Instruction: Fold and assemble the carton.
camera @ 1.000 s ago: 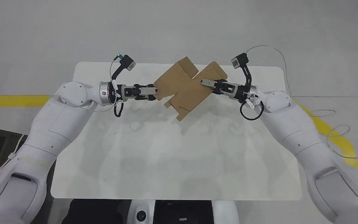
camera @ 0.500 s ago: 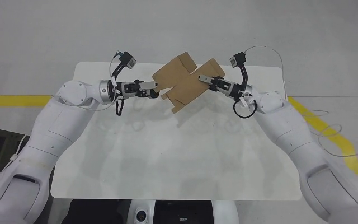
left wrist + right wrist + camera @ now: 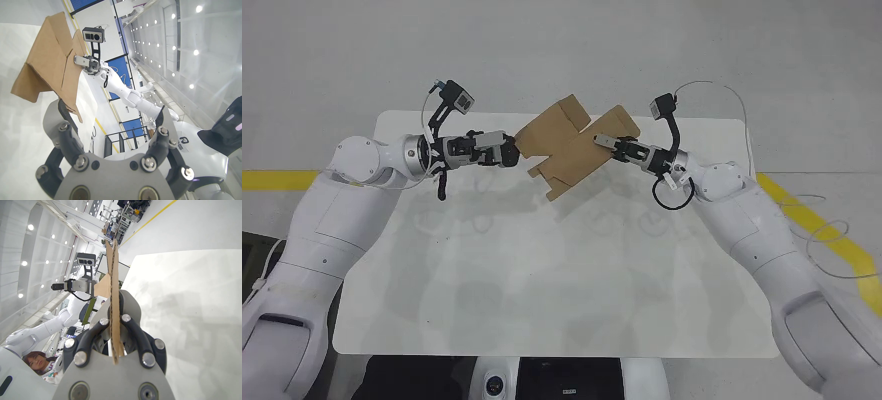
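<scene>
Top: you see the carton [image 3: 572, 150] raised over the surface [image 3: 542, 290], far middle, underside hidden | Left wrist: left hand [image 3: 112, 105] spread, carton corner overlapping one finger | Right wrist: right hand [image 3: 115, 298] pinching carton edge-on, panels unreadable.

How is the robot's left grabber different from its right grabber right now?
The left gripper is open, with its fingers spread wide, while the right gripper is shut. The right gripper pinches an edge of the carton between its fingers. The left gripper grips nothing, and a corner of the carton sits just beside one of its fingers. Both are at the same carton, on opposite sides of it.
</scene>
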Motion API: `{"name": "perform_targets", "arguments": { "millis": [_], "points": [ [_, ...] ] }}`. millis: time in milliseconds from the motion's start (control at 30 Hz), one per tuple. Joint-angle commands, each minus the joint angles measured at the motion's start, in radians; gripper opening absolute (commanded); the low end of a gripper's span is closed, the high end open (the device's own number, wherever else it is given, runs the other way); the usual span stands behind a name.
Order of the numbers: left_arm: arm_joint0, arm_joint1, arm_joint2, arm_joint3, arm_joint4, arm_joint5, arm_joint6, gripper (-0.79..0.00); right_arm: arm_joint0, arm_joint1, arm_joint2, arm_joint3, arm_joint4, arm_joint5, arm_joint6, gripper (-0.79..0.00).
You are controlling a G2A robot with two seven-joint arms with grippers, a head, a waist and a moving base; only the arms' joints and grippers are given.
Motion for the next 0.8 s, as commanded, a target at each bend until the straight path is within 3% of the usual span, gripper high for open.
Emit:
{"name": "perform_targets", "arguments": {
  "millis": [0,433,567,767],
  "points": [
    [0.002,-0.002,-0.005,-0.004,0.005,0.008,0.008,0.0,-0.003,-0.004,0.003,-0.005,-0.005,-0.002,0.001,-0.785],
    [-0.001,-0.03,0.004,0.009,0.043,0.083,0.076,0.0,-0.012,-0.019,0.045,-0.026,-0.017,-0.008,0.014,-0.785],
    [-0.001,-0.036,0.001,0.022,0.056,0.093,0.087,-0.154,-0.018,-0.023,0.058,-0.025,-0.026,-0.008,0.016,-0.785],
    [0.001,-0.046,0.002,0.038,0.07,0.121,0.096,-0.283,-0.024,-0.027,0.075,-0.026,-0.04,-0.009,0.018,-0.785]
  ]
}}
